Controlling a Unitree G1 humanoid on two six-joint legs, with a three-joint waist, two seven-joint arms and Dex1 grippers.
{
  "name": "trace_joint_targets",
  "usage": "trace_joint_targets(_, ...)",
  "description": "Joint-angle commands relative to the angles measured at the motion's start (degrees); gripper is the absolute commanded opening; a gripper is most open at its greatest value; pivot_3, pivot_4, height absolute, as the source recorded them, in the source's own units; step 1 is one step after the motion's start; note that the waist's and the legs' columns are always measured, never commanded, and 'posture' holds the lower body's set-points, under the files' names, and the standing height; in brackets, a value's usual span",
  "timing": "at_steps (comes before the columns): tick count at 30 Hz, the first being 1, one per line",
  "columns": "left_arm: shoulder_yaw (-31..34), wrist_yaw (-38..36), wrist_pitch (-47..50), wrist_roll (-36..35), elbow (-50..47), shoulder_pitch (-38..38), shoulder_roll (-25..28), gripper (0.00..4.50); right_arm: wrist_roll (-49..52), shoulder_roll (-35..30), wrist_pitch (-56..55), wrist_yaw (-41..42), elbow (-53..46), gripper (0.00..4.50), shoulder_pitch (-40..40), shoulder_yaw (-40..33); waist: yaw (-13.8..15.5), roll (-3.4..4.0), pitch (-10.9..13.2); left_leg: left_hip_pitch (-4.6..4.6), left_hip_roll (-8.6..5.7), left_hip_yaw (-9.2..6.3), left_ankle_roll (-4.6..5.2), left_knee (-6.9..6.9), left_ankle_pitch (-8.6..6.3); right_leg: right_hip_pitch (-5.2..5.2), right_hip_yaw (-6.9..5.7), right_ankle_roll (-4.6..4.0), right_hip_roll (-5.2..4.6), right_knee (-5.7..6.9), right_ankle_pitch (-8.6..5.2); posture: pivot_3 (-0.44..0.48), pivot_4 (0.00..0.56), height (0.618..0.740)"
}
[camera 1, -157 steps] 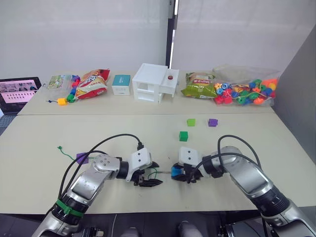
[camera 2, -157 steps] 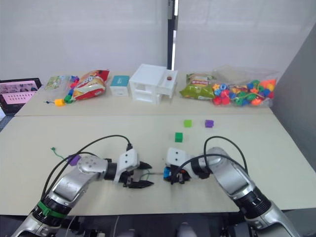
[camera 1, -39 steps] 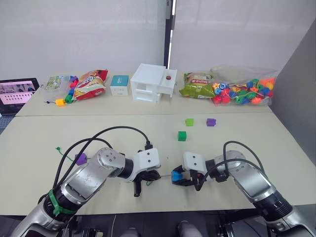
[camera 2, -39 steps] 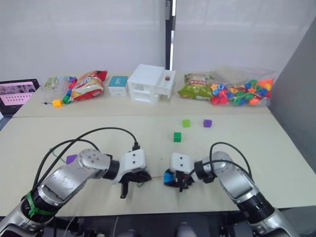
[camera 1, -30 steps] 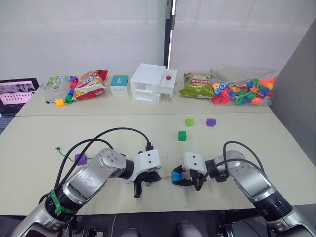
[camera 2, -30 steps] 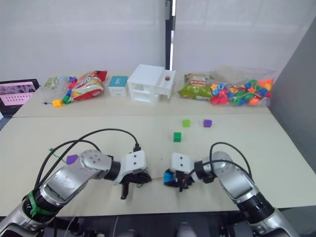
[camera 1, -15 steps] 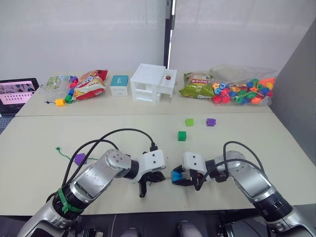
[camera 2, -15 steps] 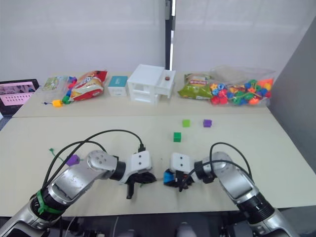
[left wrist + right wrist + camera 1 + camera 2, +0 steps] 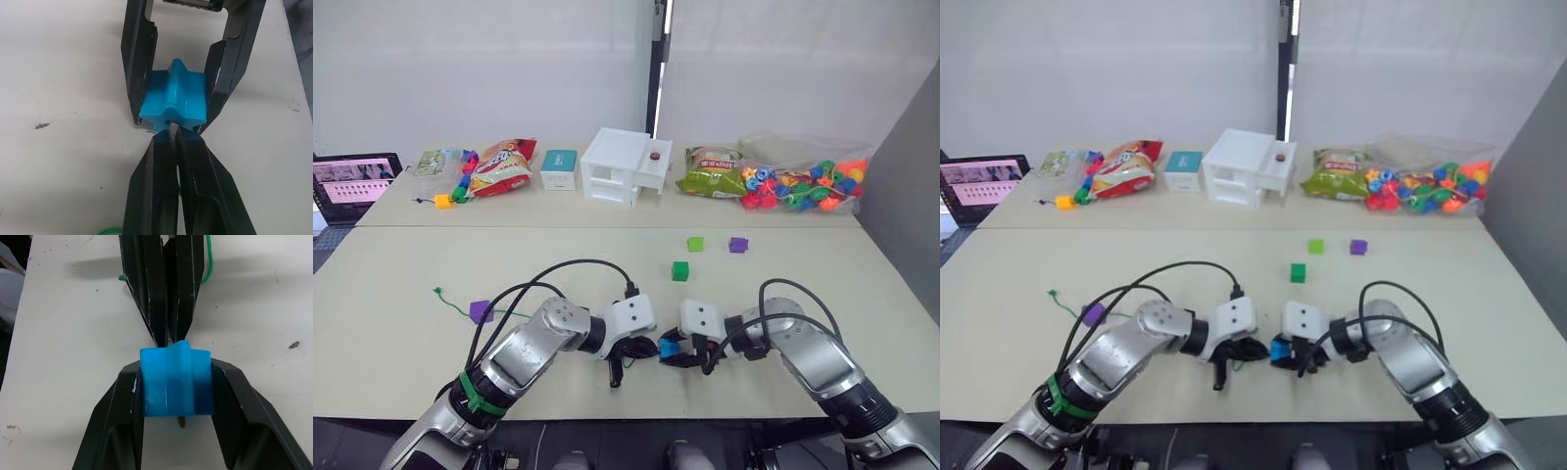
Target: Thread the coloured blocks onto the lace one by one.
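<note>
Blue block pinched by right end effector | left end effector pinching lace tip in its hole

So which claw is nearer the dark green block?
Right. The right claw, holding the blue block, sits just nearer the dark green block than the left claw beside it.
</note>
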Motion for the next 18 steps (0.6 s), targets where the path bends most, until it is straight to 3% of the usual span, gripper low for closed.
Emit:
trace_joint_targets(1, 2.8, -1.3, -3.6, -2.4, -1.8, 0.0, -0.5, 0.70, 0.2, 1.4, 1.0, -1.3, -0.7, 1.36, 1.2, 1.2, 0.0, -0.01, 0.0, 0.05, 0.00, 0.00, 0.00, 0.00, 0.00, 0.05, 0.00, 0.01, 0.00, -0.02, 0.00, 0.000, 0.150, 0.740)
trace_joint_targets(6, 6.8, -4.8, -6.9, -2.9, -2.6, 1.5, 5.5, 2.27, -0.1, 1.2, 1.2, -2.2, -0.6, 1.36, 2.3, 0.4, -0.7, 0.00, 0.0, 0.12, 0.06, -0.02, 0.00, -0.07, 0.00, -0.01, 0.00, 0.00, 0.06, 0.08, 0.00, 0.000, 0.150, 0.740)
trace_joint_targets(12, 8.8, -10.0, -13.4, -3.3, -1.0, 5.4, 11.8, 2.27, 0.0, 1.2, 1.4, -2.9, -0.3, 1.36, 2.3, 0.2, -1.3, 0.00, 0.0, 0.15, 0.06, -0.06, 0.01, -0.15, -0.01, -0.02, -0.01, 0.00, 0.05, 0.09, -0.01, 0.000, 0.150, 0.740)
trace_joint_targets(18, 7.5, -8.9, -18.9, -1.5, 4.2, 6.4, 8.7, 2.27, 0.2, 1.2, 2.1, -3.4, -0.5, 1.36, 2.3, -0.2, -1.1, -0.01, 0.0, 0.11, 0.05, -0.05, 0.01, -0.13, -0.01, 0.00, -0.01, 0.00, 0.04, 0.03, -0.01, 0.000, 0.150, 0.740)
